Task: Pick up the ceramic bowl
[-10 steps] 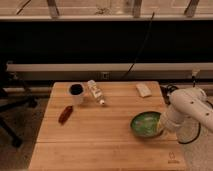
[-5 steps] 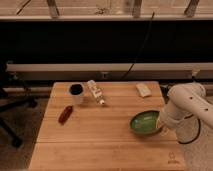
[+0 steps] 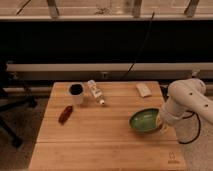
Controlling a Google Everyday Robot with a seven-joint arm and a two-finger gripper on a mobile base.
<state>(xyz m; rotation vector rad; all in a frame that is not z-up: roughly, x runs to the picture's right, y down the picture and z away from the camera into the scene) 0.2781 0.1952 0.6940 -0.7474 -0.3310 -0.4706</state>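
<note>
The green ceramic bowl (image 3: 144, 121) sits at the right side of the wooden table (image 3: 100, 145), wide and shallow with a darker rim. My gripper (image 3: 161, 122) is at the bowl's right rim, at the end of the white arm (image 3: 187, 100), which reaches in from the right. The arm's end covers the bowl's right edge. I cannot tell whether the bowl rests on the table or is slightly raised.
A small white cup with a dark inside (image 3: 76, 93) stands at the back left. A plastic bottle (image 3: 96, 92) lies beside it. A reddish packet (image 3: 65, 114) lies at the left, a pale block (image 3: 144, 90) at the back right. An office chair (image 3: 11, 102) stands to the left of the table.
The arm has shifted a little to the left and up. The bowl looks a touch higher in the picture than a second ago.
</note>
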